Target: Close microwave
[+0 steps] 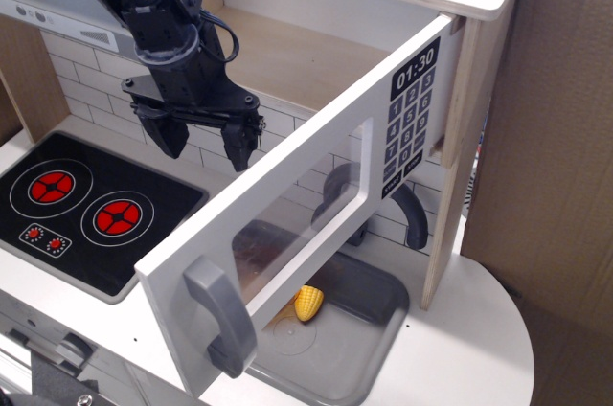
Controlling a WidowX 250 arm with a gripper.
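The microwave sits high in the toy kitchen, and its wide white door (287,205) is swung open toward me, hinged at the right. The door has a grey bar handle (222,315) at its near free end, a clear rectangular window (302,219) and a black number keypad (412,119) showing 01:30. The wooden cavity (297,56) behind it is open. My black gripper (203,146) hangs to the left of the door, above the counter, with its two fingers spread apart and nothing between them. It is not touching the door.
A black hob (91,210) with red rings lies on the white counter at the left. A grey sink (335,339) below the door holds a yellow corn piece (308,304), with a grey faucet (412,219) behind. A cardboard wall (565,138) stands at the right.
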